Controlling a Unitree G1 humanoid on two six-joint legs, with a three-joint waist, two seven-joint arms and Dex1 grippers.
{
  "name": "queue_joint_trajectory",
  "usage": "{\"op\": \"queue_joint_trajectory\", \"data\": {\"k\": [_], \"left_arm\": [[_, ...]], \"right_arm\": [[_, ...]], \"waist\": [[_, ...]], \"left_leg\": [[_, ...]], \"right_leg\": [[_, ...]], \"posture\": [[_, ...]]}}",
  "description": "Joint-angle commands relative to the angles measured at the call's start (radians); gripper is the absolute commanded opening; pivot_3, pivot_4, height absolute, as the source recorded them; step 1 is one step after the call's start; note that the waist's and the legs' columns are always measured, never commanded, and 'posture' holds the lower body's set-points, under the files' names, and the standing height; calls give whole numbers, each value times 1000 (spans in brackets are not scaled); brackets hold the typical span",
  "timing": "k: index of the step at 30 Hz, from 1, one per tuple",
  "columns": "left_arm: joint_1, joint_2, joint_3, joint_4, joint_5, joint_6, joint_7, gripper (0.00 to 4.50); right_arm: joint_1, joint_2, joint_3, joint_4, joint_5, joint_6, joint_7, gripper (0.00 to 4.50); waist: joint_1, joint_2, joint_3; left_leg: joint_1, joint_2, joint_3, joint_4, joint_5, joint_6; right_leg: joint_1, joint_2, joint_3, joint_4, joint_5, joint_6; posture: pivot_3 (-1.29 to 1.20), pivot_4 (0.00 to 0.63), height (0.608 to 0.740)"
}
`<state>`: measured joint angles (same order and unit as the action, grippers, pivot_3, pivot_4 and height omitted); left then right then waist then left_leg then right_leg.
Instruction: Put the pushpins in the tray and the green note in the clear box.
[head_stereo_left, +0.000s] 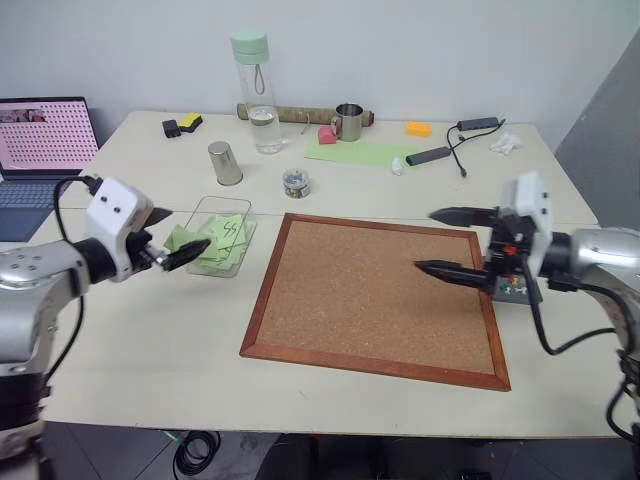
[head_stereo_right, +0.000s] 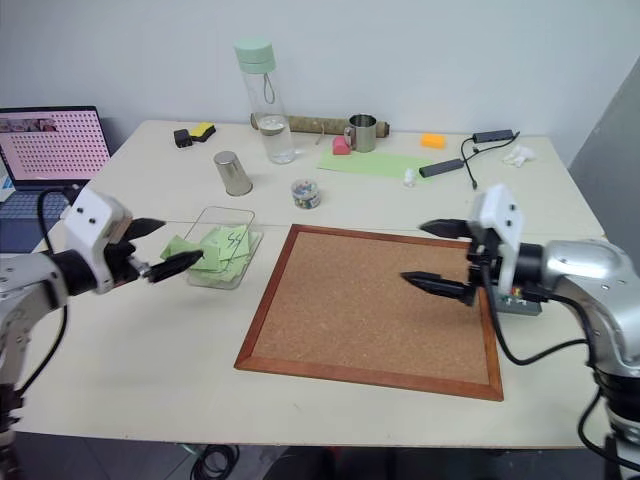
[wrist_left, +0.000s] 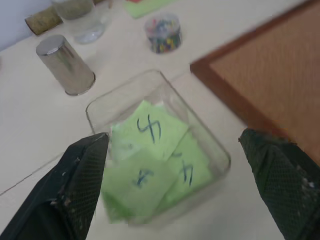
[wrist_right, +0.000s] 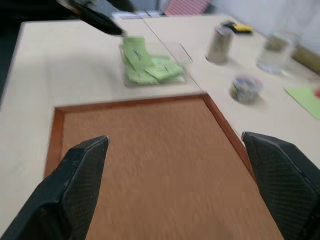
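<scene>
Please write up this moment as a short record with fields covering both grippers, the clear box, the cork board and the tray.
left gripper: open, empty, beside the clear box
right gripper: open, empty, over the cork board's right edge
clear box: holds several green notes
cork board: bare, no pins or notes
tray: mostly hidden behind the right gripper

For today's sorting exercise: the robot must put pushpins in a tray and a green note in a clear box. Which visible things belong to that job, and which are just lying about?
Belonging to the job:
- clear box
- green notes in it
- tray, behind the right gripper
- left gripper, open beside the box

Lying about:
- cork board
- water bottle
- steel cup
- round jar of pins
- mug
- laptop
</scene>
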<state>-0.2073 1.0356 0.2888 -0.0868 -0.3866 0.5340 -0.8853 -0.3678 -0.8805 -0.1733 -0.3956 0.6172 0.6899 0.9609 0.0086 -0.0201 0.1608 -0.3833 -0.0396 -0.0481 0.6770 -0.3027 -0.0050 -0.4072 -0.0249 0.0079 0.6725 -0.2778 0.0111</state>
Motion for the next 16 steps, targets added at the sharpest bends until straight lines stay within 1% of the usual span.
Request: {"op": "queue_joint_trajectory", "data": {"k": [1, 4, 9, 13, 16], "left_arm": [[77, 83, 103, 23, 22, -81, -106, 4447], [151, 128, 166, 97, 47, -150, -171, 4447], [221, 137, 221, 183, 66, -228, -232, 4447], [226, 133, 233, 210, 56, -237, -249, 4447], [235, 127, 240, 217, 51, -238, -258, 4447]], "right_arm": [[122, -88, -148, -33, 11, 6, 45, 4480], [259, -151, -250, -28, -4, -3, 98, 4480], [416, -205, -370, 33, -65, -50, 167, 4480], [485, -232, -408, 70, -100, -96, 217, 4480], [493, -242, -412, 107, -123, -127, 233, 4480]], "waist": [[1, 0, 0], [2, 1, 1], [1, 3, 2], [1, 3, 2], [-1, 3, 2]], "left_leg": [[0, 0, 0, 0, 0, 0], [0, 1, 0, 0, 0, 1], [1, 1, 0, 0, -1, 1], [1, 1, 0, 0, -1, 2], [1, 1, 0, 0, -1, 2]], "right_leg": [[0, 0, 0, 0, 0, 0], [0, 0, -1, 0, -1, -1], [1, 0, -1, 1, -1, -1], [1, 0, -2, 1, -1, -1], [1, 0, -2, 1, -1, -1]], "posture": [[0, 150, 740], [0, 150, 740], [0, 150, 740], [0, 150, 740], [0, 150, 740]]}}
